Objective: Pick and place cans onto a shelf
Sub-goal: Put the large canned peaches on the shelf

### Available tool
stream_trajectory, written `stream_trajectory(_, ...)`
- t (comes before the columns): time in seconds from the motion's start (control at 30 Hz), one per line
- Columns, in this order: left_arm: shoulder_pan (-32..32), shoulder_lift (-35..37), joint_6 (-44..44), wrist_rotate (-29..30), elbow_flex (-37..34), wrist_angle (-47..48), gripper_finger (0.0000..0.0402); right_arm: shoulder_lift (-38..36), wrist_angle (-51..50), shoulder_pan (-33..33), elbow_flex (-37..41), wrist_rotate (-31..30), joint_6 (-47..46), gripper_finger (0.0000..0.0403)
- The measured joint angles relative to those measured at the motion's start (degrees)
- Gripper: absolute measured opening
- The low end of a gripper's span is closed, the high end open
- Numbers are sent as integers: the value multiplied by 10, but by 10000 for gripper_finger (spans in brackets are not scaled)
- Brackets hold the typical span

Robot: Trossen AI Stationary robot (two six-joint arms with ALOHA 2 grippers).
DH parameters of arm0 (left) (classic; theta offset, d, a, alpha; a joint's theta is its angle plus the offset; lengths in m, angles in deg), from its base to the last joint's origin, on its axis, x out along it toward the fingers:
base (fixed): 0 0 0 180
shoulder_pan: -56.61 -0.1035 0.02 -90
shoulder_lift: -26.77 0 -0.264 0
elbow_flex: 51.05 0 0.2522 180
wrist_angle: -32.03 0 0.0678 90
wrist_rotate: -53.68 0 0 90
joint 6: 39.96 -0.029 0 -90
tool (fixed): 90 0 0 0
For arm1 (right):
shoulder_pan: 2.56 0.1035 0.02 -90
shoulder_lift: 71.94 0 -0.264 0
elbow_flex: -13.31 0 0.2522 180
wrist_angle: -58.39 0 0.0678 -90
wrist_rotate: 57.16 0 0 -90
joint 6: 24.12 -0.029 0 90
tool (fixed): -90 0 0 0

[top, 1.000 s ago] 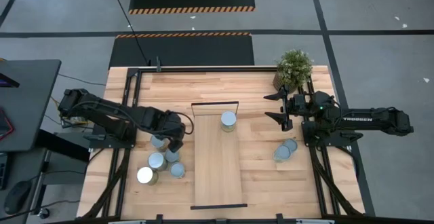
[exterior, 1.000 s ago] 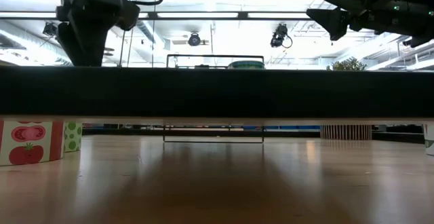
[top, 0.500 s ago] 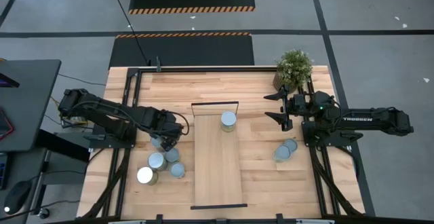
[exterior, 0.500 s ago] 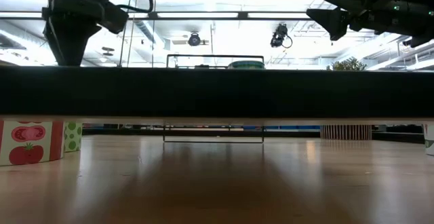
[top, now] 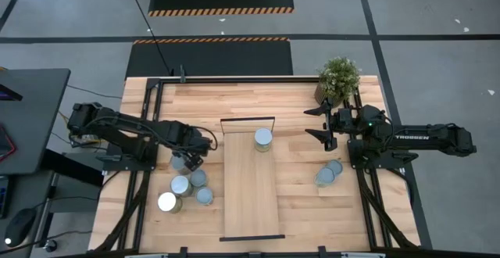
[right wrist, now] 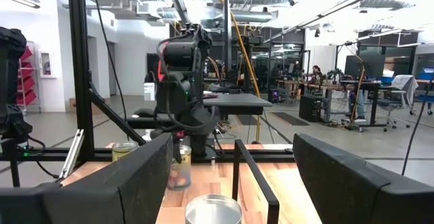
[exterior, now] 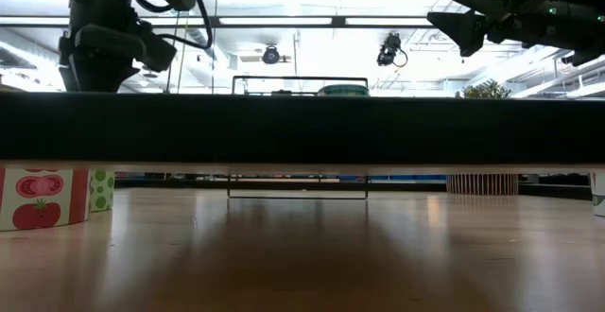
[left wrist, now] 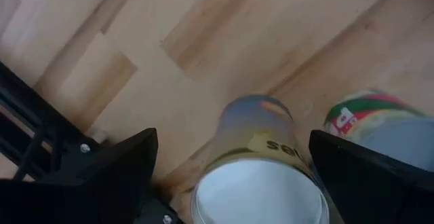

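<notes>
1. A potted plant [top: 339, 77] stands at the table's far right corner, just behind the right gripper [top: 321, 124]; five cans [top: 181, 185] cluster near the shelf's left edge and two cans [top: 329, 173] lie to its right.
2. The shelf [top: 250, 181] runs down the table's middle — one can [top: 262, 138] stands on its far end.
3. The left gripper [top: 190, 160] has moved left since a second ago, off the shelf's edge; its fingers are spread wide around a can [left wrist: 258, 166] beneath it.
4. The right gripper waits — fingers spread, nothing held.
5. "TROSSEN" reads on the right arm [top: 414, 139].
</notes>
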Motion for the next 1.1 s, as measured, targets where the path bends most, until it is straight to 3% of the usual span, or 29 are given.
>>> stream_trajectory(0.37, -7, 0, -1, -68, 0, 1, 389, 0, 2, 0, 0, 0, -42, 313)
stream_trajectory(0.9, -4, 0, 0, -123, 0, 26, 389, 0, -18, -2, 0, -12, -6, 313)
stream_trajectory(1.1, 8, 0, 4, -135, -40, 14, 389, 0, -22, -2, 0, -15, -7, 313)
